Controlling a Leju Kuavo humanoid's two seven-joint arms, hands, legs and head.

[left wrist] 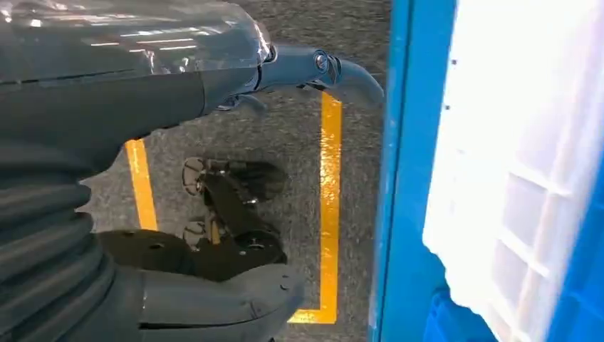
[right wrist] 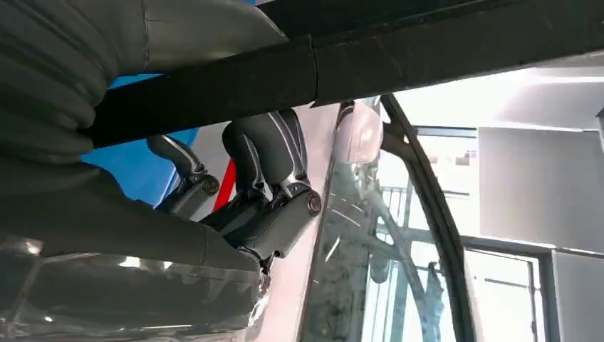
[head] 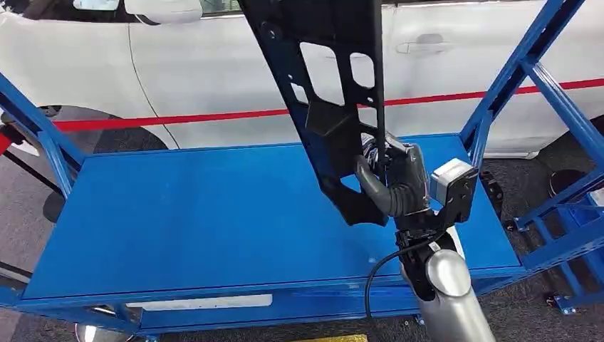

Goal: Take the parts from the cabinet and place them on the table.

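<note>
head view – part: long black panel [head: 329, 107] with cut-outs, held near upright over the blue bench [head: 199, 214], top end running out of frame, low end just above the bench surface, not set down yet.
head view – right hand: right hand [head: 396, 187] wraps the panel's lower edge, fingers [head: 370, 184] curled round it, pinching the rim.
head view – risk: grip sits low on a tall part, so it likely wants to swing or twist in the hand; a tilt could slip it out or knock the blue frame post [head: 498, 92] beside it.
head view – risk 2: white car [head: 214, 64] stands close behind the bench; a toppling part could fall that way.
head view – containers: none seen on the bench top.
left wrist view – left hand: left hand [left wrist: 142, 214] hangs over the grey floor with yellow tape [left wrist: 329, 206], fingers [left wrist: 335, 68] apart, nothing in them.
left wrist view – containers: white crate [left wrist: 520, 178] inside a blue frame [left wrist: 399, 178], overexposed, contents cannot be told.
left wrist view – risk: hand is near the frame edge; could catch if the arm swings.
right wrist view – grip: dark fingers [right wrist: 267, 153] closed under the black panel edge [right wrist: 356, 68], thumb side hidden.
right wrist view – risk: contact looks narrow, judged a weak hold for lowering flat.
</note>
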